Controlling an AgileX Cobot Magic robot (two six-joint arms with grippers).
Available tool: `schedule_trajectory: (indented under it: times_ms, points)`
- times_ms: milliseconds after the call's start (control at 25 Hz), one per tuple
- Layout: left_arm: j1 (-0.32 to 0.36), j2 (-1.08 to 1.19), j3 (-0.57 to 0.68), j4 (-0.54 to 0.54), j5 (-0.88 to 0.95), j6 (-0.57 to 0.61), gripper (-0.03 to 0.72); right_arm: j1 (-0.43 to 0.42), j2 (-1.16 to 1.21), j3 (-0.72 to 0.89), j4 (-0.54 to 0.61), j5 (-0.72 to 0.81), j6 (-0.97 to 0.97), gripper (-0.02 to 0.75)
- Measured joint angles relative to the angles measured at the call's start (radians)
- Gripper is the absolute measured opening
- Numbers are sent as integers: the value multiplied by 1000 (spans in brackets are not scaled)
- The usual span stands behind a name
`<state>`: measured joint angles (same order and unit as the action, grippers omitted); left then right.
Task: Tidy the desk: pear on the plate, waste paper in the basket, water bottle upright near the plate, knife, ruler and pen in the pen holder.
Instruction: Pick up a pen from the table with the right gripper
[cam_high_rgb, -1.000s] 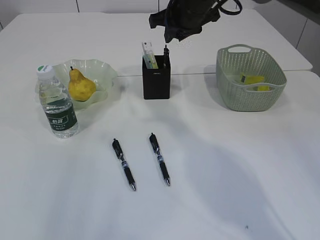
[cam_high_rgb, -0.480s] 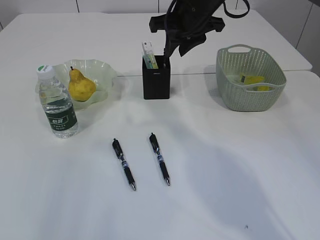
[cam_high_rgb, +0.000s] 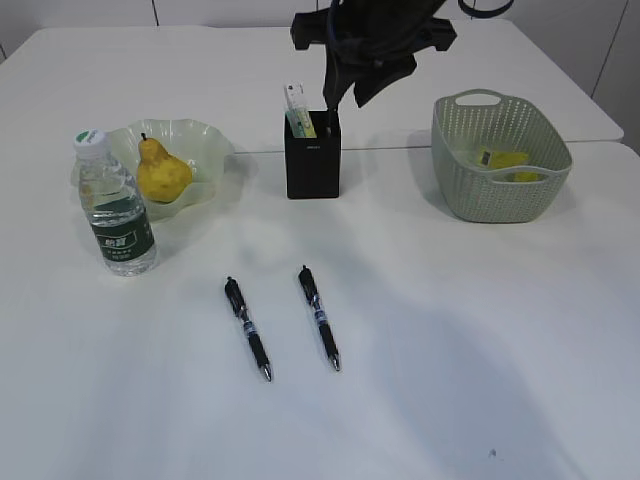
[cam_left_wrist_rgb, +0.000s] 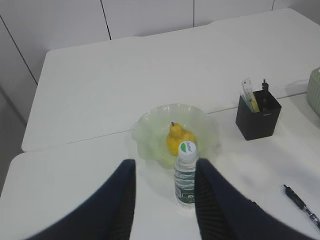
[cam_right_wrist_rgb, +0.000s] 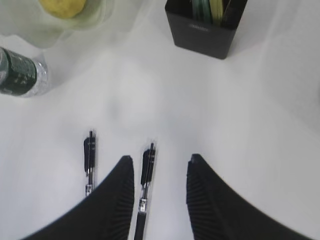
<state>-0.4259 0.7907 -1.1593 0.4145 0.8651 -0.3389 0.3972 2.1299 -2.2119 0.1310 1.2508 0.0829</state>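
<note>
Right fingers (cam_right_wrist_rgb: 159, 172) half-spread, empty, over the right pen (cam_high_rgb: 320, 318): drop straight, pinch mid-barrel, then holder (cam_high_rgb: 312, 160). Left fingers (cam_left_wrist_rgb: 165, 177) likewise empty.

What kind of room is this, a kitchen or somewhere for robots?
Probably a robot test room with a staged desk, not a kitchen: a plain white tabletop, plain pale wall panels behind, and two black click pens laid out by a black square pen holder.

Right gripper (cam_right_wrist_rgb: 160, 172) above right pen, jaws apart, empty. Left gripper (cam_left_wrist_rgb: 164, 186) raised facing bottle and plate, jaws apart, empty.
</note>
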Motion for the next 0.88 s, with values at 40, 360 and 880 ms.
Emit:
schedule_trajectory:
  times_ms: [40,360,880]
  points:
    - [0,0,0,0,-4,0,274,3,-10,27,-1,0,0,294]
    - [0,0,0,0,-26,0,274,43,-92,293,-8,-34,-2,294]
    - [0,0,0,6,-48,0,274,47,-216,860,-8,-515,-57,293]
